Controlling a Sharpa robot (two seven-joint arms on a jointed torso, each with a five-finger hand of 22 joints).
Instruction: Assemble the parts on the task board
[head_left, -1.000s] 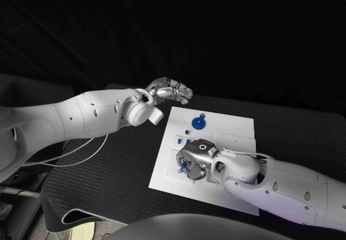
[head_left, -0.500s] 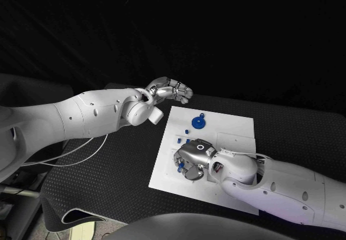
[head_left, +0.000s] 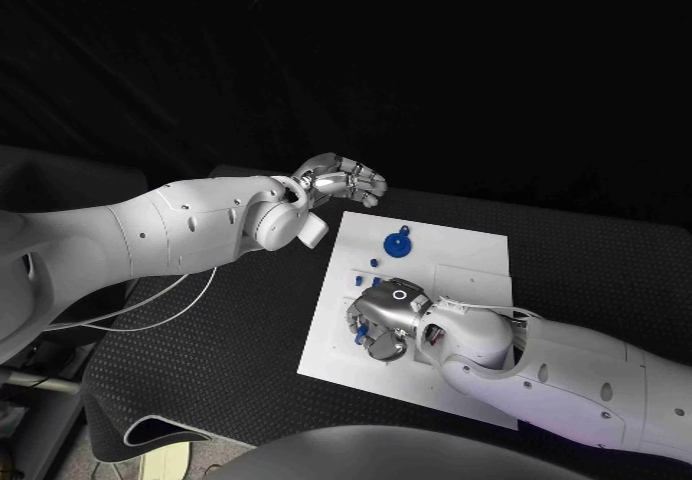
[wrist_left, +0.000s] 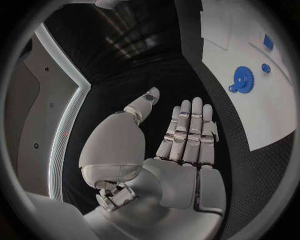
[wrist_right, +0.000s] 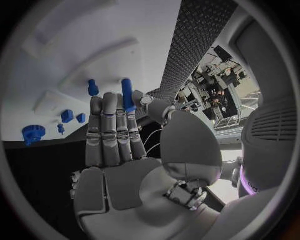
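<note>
Parts, small and blue, are lying on the white task board (head_left: 476, 262) in the middle of the black table (head_left: 202, 340). My left hand (head_left: 340, 182) is hovering past the board's far-left corner, over the table, fingers partly curled, side by side and grasping nothing. Going right, one blue gear (head_left: 398, 243) is lying flat on the far part of the board, with several small blue pieces (wrist_right: 67, 116) near it; I cannot count them surely. My right hand (head_left: 385, 315) is working over the board's near-left part, pinching one long blue peg (wrist_right: 127, 95) between thumb and fingertips, its long axis running along my fingers, pointing away from the palm toward the board.
</note>
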